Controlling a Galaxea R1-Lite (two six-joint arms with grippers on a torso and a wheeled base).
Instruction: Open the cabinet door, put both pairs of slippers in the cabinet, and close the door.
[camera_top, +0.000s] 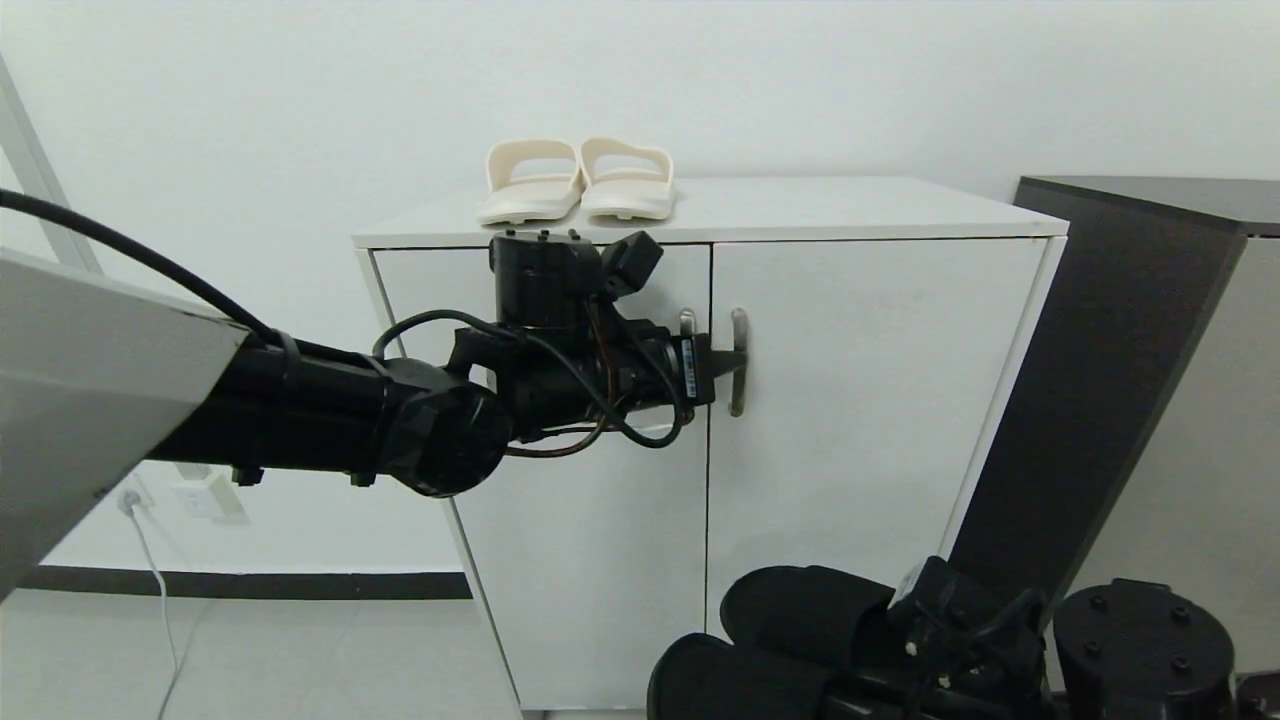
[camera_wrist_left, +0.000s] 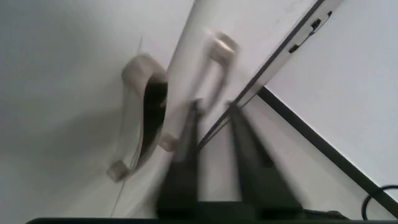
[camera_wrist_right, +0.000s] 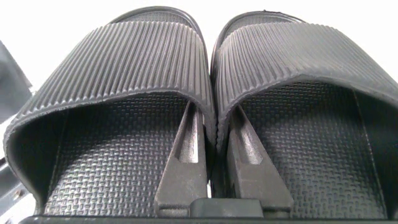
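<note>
Right gripper (camera_wrist_right: 216, 112): jaws clamped on touching inner walls of black slippers (camera_wrist_right: 143, 68), so pair is carried as one, held low before cabinet (camera_top: 880, 215). Left gripper (camera_wrist_left: 212, 104): jaws narrowly parted at right door's handle (camera_top: 738, 360), grip not confirmed. Doors seen shut. Beige slippers (camera_top: 577, 180) parked on cabinet top, awaiting turn.

First slipper pair (camera_top: 577, 182) sits atop the cabinet (camera_top: 870, 420), second slipper pair (camera_top: 790, 612) low before it.
</note>
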